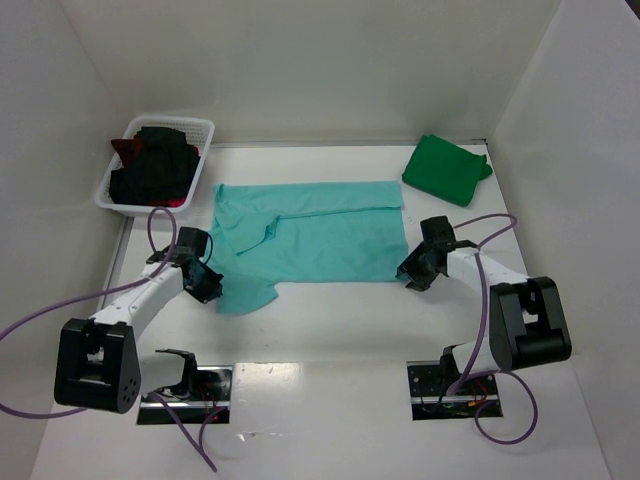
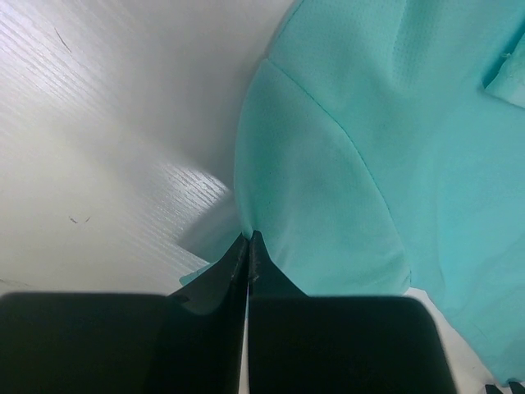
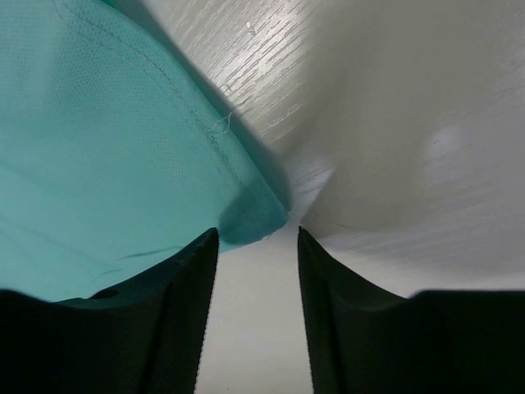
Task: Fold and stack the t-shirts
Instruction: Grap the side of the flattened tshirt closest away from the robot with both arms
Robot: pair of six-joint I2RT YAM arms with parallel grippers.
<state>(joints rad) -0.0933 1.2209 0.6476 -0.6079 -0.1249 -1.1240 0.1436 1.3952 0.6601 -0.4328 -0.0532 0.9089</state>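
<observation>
A light teal t-shirt lies spread on the white table, partly folded along its far edge. My left gripper is shut on the shirt's near left sleeve edge, with the cloth pinched at the fingertips. My right gripper is open at the shirt's near right hem corner, which lies between the fingertips. A darker green t-shirt lies folded at the far right. Black and dark red shirts are piled in the basket.
A white lattice basket stands at the far left. White walls close in the table at the back and on both sides. Purple cables loop from both arms near the front.
</observation>
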